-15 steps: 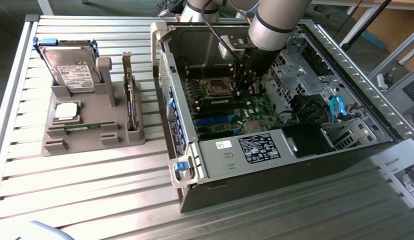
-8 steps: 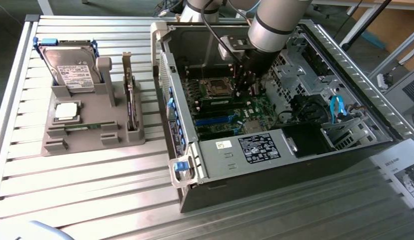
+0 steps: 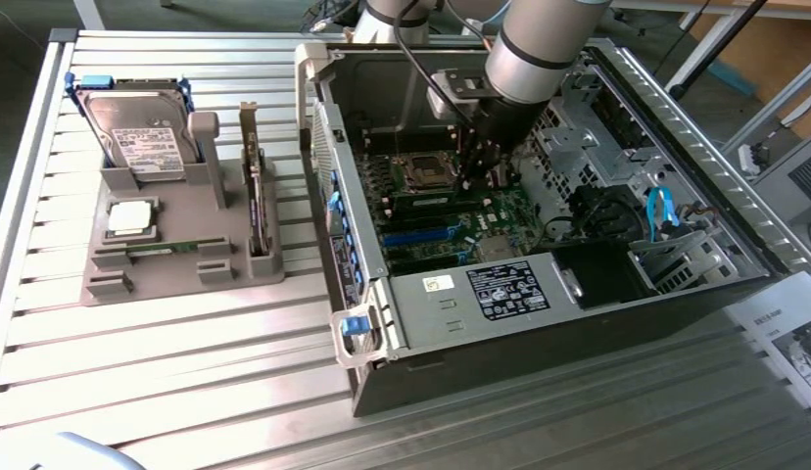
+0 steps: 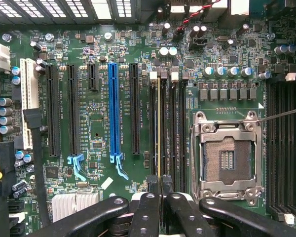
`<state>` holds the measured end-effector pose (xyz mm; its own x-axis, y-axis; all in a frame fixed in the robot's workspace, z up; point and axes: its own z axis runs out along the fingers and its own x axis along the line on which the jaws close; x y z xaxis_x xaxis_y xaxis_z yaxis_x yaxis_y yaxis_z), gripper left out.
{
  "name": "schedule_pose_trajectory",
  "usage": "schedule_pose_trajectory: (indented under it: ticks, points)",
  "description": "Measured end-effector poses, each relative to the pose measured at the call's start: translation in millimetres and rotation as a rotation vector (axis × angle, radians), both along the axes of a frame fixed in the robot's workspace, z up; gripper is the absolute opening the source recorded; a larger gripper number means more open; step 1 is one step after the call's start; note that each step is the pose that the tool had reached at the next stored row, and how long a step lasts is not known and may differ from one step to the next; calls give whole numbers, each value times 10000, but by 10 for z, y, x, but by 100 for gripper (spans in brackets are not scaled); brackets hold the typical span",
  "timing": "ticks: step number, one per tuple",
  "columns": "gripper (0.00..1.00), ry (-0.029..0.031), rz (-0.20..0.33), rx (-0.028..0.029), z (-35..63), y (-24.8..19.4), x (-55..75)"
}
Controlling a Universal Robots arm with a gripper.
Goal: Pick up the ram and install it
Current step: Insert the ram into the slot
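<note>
In the wrist view, the ram [image 4: 159, 128] appears edge-on as a thin yellowish-green line running along the black memory slots [image 4: 170, 128] of the motherboard. My gripper [image 4: 160, 190] is shut on its near end, with black fingers [image 4: 147, 207] on both sides. Whether the stick is seated in a slot or just above it I cannot tell. In the exterior view, the gripper [image 3: 474, 176] reaches down into the open computer case [image 3: 379, 323], over the board beside the processor socket [image 3: 425, 171].
The open processor socket [image 4: 227, 158] lies close beside the memory slots; a blue expansion slot [image 4: 114, 113] and black ones lie on the other side. On the exterior view's left, a grey fixture [image 3: 158, 279] holds a hard drive [image 3: 138, 132], a silver processor chip [image 3: 128, 217], a flat green strip [image 3: 164, 249] and an upright card [image 3: 256, 196].
</note>
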<state>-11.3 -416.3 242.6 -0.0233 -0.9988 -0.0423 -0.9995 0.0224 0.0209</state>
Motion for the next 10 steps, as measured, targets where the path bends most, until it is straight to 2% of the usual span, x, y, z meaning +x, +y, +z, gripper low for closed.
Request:
schedule_pose_trajectory:
  ticks: [10]
  points:
    - [12,1,0,-1,0,-17,0]
